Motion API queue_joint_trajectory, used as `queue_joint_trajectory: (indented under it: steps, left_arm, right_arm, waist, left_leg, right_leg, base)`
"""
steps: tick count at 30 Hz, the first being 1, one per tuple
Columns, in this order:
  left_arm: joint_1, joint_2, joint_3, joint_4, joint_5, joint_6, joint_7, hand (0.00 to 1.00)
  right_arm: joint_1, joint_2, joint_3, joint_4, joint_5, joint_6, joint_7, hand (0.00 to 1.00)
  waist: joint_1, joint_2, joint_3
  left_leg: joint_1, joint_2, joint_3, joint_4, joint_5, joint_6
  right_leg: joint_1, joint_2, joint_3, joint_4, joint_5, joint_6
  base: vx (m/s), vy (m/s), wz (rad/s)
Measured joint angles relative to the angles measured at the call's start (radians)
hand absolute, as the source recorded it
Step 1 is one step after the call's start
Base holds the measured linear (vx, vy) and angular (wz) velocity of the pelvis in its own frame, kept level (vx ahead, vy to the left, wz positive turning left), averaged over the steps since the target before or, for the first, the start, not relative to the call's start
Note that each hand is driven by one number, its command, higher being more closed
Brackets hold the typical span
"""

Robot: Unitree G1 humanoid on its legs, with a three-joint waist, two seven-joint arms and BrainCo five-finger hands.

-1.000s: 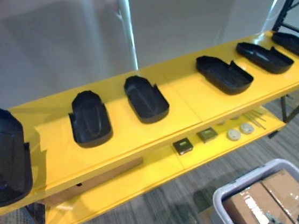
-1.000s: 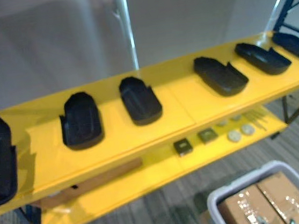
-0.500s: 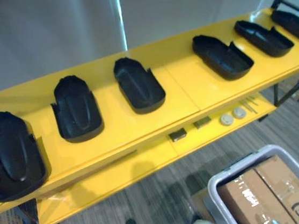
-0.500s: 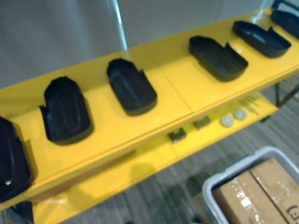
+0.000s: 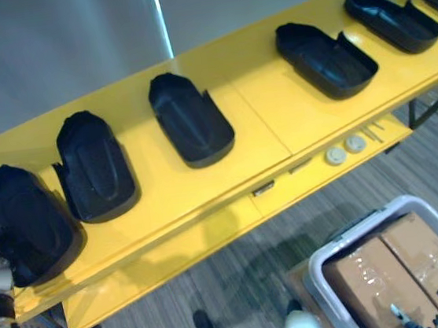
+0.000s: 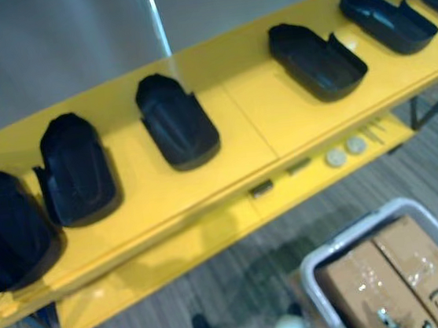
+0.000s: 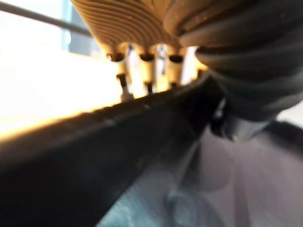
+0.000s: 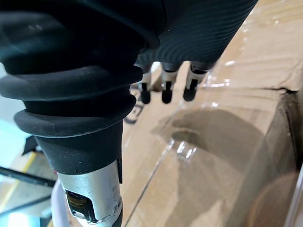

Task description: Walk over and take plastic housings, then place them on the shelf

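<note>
1. On the yellow shelf (image 5: 262, 127), six black housings (image 5: 190, 118) lie in a row, running from its left end to its right end.
2. At the shelf's left end, by the front edge, lies the leftmost housing (image 5: 24, 222). The left hand (image 7: 142, 23) is at its near rim. Whether the hand grips it cannot be told.
3. The right hand (image 8: 166, 90) hangs over a cardboard box (image 8: 227, 142), its fingers (image 8: 145, 94) released and holding nothing.
4. The box sits in a grey bin (image 5: 318, 279) on the floor.
5. Two round discs (image 5: 334, 156) lie on the lower board (image 5: 210, 228).
</note>
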Motion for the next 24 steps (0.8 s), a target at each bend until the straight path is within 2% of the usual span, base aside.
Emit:
queue_joint_trajectory:
  steps: [2, 4, 5, 6, 7, 8, 9, 11, 13, 15, 16, 17, 18, 20, 23, 24]
  left_arm:
    - [0.0, -0.005, 0.029, -0.001, 0.0, 0.027, 0.044, 0.0]
    - [0.0, -0.008, 0.075, -0.003, -0.002, 0.066, 0.136, 0.0]
    - [0.0, -0.008, 0.08, -0.007, -0.003, 0.072, 0.162, 0.0]
    - [0.0, -0.008, 0.086, -0.015, -0.004, 0.076, 0.19, 0.0]
    - [-0.003, -0.007, 0.119, -0.039, -0.008, 0.077, 0.258, 0.0]
    - [-0.008, -0.007, 0.129, -0.052, -0.009, 0.077, 0.279, 0.0]
    - [-0.022, -0.001, 0.151, -0.077, -0.016, 0.075, 0.332, 0.0]
    - [-0.038, 0.028, 0.154, -0.115, -0.045, 0.053, 0.395, 0.0]
    - [-0.04, 0.072, 0.154, -0.161, -0.063, 0.0, 0.459, 0.0]
    - [-0.048, 0.081, 0.155, -0.181, -0.081, -0.061, 0.486, 0.0]
    - [-0.054, 0.081, 0.154, -0.205, -0.09, -0.118, 0.494, 0.0]
    - [-0.06, 0.081, 0.153, -0.243, -0.117, -0.171, 0.492, 0.0]
    - [-0.063, 0.081, 0.152, -0.262, -0.131, -0.195, 0.491, 0.0]
    - [-0.064, 0.077, 0.152, -0.314, -0.157, -0.277, 0.488, 0.0]
    - [-0.063, 0.064, 0.152, -0.359, -0.232, -0.343, 0.451, 0.0]
    - [-0.062, 0.038, 0.154, -0.395, -0.271, -0.38, 0.416, 0.0]
  right_arm:
    - [0.0, 0.0, 0.0, 0.0, -0.001, -0.007, 0.0, 0.0]
    - [0.0, 0.0, 0.0, -0.001, -0.004, -0.016, 0.0, 0.0]
    - [0.0, 0.0, 0.0, -0.002, -0.005, -0.023, 0.0, 0.0]
    - [0.001, 0.0, 0.0, -0.003, -0.005, -0.031, 0.0, 0.0]
    - [0.004, 0.001, 0.0, -0.02, -0.015, -0.047, 0.001, 0.0]
    - [0.008, 0.002, 0.003, -0.036, -0.023, -0.049, 0.001, 0.0]
    - [0.013, 0.003, 0.014, -0.069, -0.041, -0.057, 0.003, 0.0]
    - [0.019, 0.002, 0.046, -0.111, -0.048, -0.077, 0.004, 0.0]
    - [0.021, -0.001, 0.098, -0.162, -0.07, -0.099, 0.013, 0.0]
    - [0.022, -0.006, 0.127, -0.179, -0.071, -0.121, 0.021, 0.0]
    - [0.021, -0.006, 0.147, -0.197, -0.07, -0.137, 0.026, 0.0]
    - [0.019, -0.007, 0.172, -0.214, -0.07, -0.154, 0.031, 0.0]
    - [0.018, -0.008, 0.184, -0.229, -0.071, -0.161, 0.034, 0.0]
    - [0.004, -0.011, 0.226, -0.3, -0.089, -0.182, 0.037, 0.0]
    - [-0.014, -0.018, 0.268, -0.383, -0.095, -0.203, 0.04, 0.0]
    - [-0.021, -0.019, 0.281, -0.424, -0.101, -0.203, 0.044, 0.0]
  waist:
    - [0.0, 0.0, 0.0]
    - [0.002, 0.006, 0.002]
    - [0.003, 0.01, 0.003]
    - [0.004, 0.014, 0.003]
    - [0.006, 0.026, 0.003]
    - [0.008, 0.032, 0.002]
    - [0.009, 0.04, -0.001]
    - [0.007, 0.046, -0.006]
    - [0.011, 0.046, -0.022]
    - [0.019, 0.046, -0.044]
    - [0.026, 0.044, -0.062]
    - [0.026, 0.037, -0.075]
    - [0.024, 0.035, -0.078]
    - [0.032, 0.026, -0.086]
    - [0.034, 0.022, -0.107]
    - [0.036, 0.02, -0.111]
  left_leg:
    - [0.001, -0.001, 0.0, 0.0, 0.0, 0.0]
    - [0.003, -0.004, -0.003, 0.0, 0.005, 0.0]
    - [0.004, -0.004, -0.004, 0.0, 0.006, 0.0]
    - [0.005, -0.004, -0.005, -0.001, 0.008, 0.001]
    - [0.005, -0.004, -0.007, -0.001, 0.011, 0.002]
    - [0.005, -0.005, -0.009, -0.001, 0.012, 0.003]
    - [0.004, -0.005, -0.015, -0.001, 0.013, 0.003]
    - [0.003, -0.004, -0.03, -0.005, 0.014, 0.001]
    - [0.004, -0.002, -0.032, -0.005, 0.015, 0.0]
    - [0.003, -0.002, -0.033, -0.001, 0.015, 0.0]
    - [0.004, -0.002, -0.035, -0.001, 0.015, 0.0]
    - [0.005, -0.002, -0.052, -0.001, 0.015, 0.0]
    - [0.005, -0.002, -0.059, -0.001, 0.015, 0.0]
    - [0.015, 0.0, -0.069, -0.001, 0.015, -0.001]
    - [0.009, 0.001, -0.081, -0.001, 0.018, -0.003]
    - [0.014, 0.001, -0.085, -0.001, 0.019, -0.003]
  right_leg:
    - [0.0, -0.001, 0.006, -0.002, -0.006, 0.007]
    - [0.004, -0.003, 0.012, -0.005, -0.017, 0.027]
    - [0.006, -0.003, 0.012, -0.005, -0.018, 0.028]
    - [0.008, -0.003, 0.012, -0.005, -0.019, 0.03]
    - [0.01, -0.003, 0.011, -0.007, -0.017, 0.034]
    - [0.012, -0.003, 0.01, -0.008, -0.016, 0.036]
    - [0.018, -0.002, 0.007, -0.012, -0.015, 0.037]
    - [0.033, -0.001, -0.013, -0.02, -0.014, 0.039]
    - [0.043, 0.002, -0.017, -0.031, -0.006, 0.05]
    - [0.049, 0.004, -0.02, -0.04, -0.003, 0.05]
    - [0.057, 0.005, -0.024, -0.047, -0.002, 0.05]
    - [0.07, 0.006, -0.038, -0.056, -0.001, 0.05]
    - [0.078, 0.007, -0.044, -0.061, -0.001, 0.049]
    - [0.099, 0.011, -0.049, -0.074, 0.001, 0.046]
    - [0.104, 0.012, -0.064, -0.076, 0.001, 0.046]
    - [0.117, 0.012, -0.072, -0.08, 0.002, 0.045]
  base:
    - [-0.07, 0.01, -0.05]
    - [-0.09, 0.003, -0.02]
    - [-0.06, -0.002, 0.02]
    - [-0.06, 0.005, 0.03]
    - [-0.06, 0.008, 0.03]
    - [-0.06, 0.013, 0.08]
    - [-0.03, 0.012, 0.15]
    - [-0.02, 0.003, 0.19]
    - [0.02, 0.0, 0.1]
    - [0.06, 0.005, 0.05]
    - [0.08, 0.002, 0.14]
    - [0.07, -0.003, 0.22]
    - [0.05, -0.007, 0.25]
    - [0.01, -0.002, 0.13]
    - [-0.01, 0.0, 0.13]
    - [-0.03, 0.006, 0.12]
